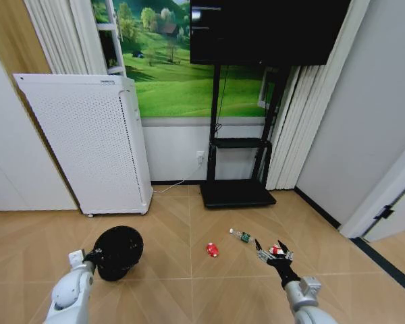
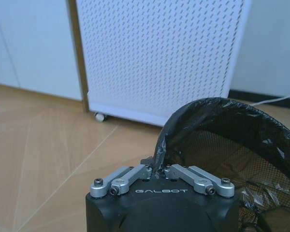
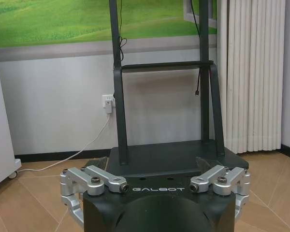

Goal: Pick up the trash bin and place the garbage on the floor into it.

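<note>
Head view: one white perforated appliance (image 1: 88, 142) stands on small casters against the wall at far left. One black TV stand (image 1: 237, 145) carries a dark screen (image 1: 266, 30) at centre; its base plate rests on the floor (image 1: 182, 223). A landscape mural (image 1: 182, 74) covers the wall behind. White pleated curtains (image 1: 297, 128) hang to the right of the stand. A white cable runs from a wall socket (image 1: 201, 157) down along the skirting.

Trash bin (image 1: 118, 252): one, black mesh with a black liner, tilted, mouth facing the camera, in front of the appliance. Left gripper (image 2: 157, 173) has its jaws pressed together, pinching the bin's rim and liner edge.

Garbage on the floor, three pieces:
- red can (image 1: 212, 250), lying open parquet, between the bin and the right gripper; nothing blocks it.
- clear bottle (image 1: 241, 235) with green label, lying on its side, just beyond the can toward the TV stand base.
- red-and-white packet (image 1: 276, 250), partly covered by the right gripper.

Right gripper (image 1: 273, 254): jaws spread wide, high over the packet, not touching it. Right wrist view faces the TV stand base.
</note>
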